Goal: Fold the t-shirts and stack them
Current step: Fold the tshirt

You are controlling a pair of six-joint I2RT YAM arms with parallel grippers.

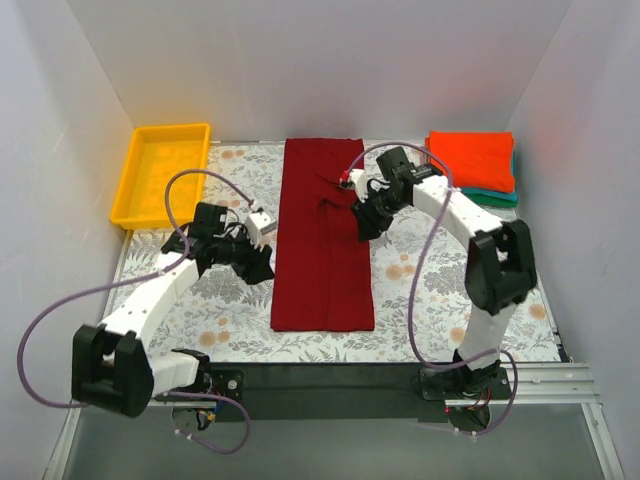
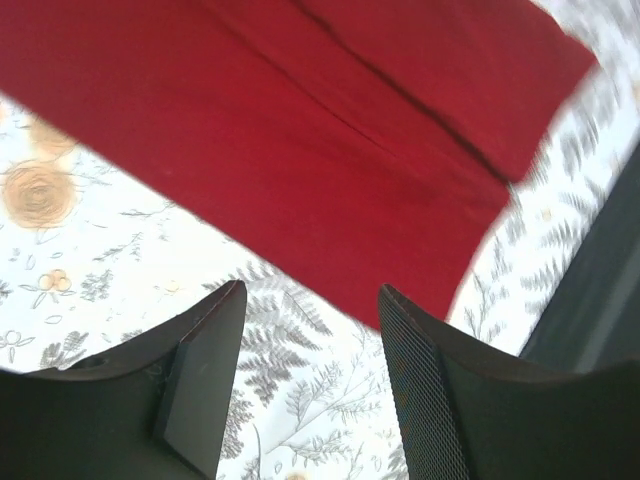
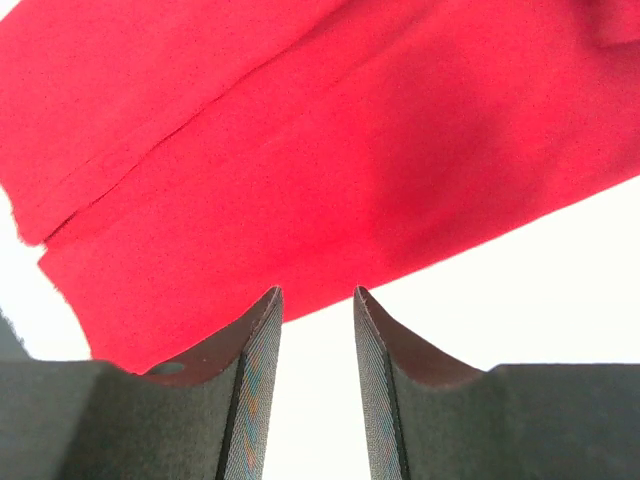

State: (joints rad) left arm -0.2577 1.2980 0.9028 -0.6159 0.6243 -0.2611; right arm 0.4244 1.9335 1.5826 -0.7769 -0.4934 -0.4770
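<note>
The dark crimson t-shirt (image 1: 322, 235) lies flat in a long folded strip down the middle of the table; it also shows in the left wrist view (image 2: 300, 130) and the right wrist view (image 3: 330, 150). My left gripper (image 1: 262, 265) is open and empty beside its left edge, low over the cloth-covered table (image 2: 311, 300). My right gripper (image 1: 365, 228) is open and empty at the strip's right edge (image 3: 318, 298). The bright orange-red t-shirt (image 1: 472, 160) lies folded on the teal green t-shirt (image 1: 495, 195) at the back right.
A yellow plastic tray (image 1: 163, 172) stands at the back left. The grey floral-print cloth (image 1: 420, 290) covers the table. White walls close in the left, back and right sides.
</note>
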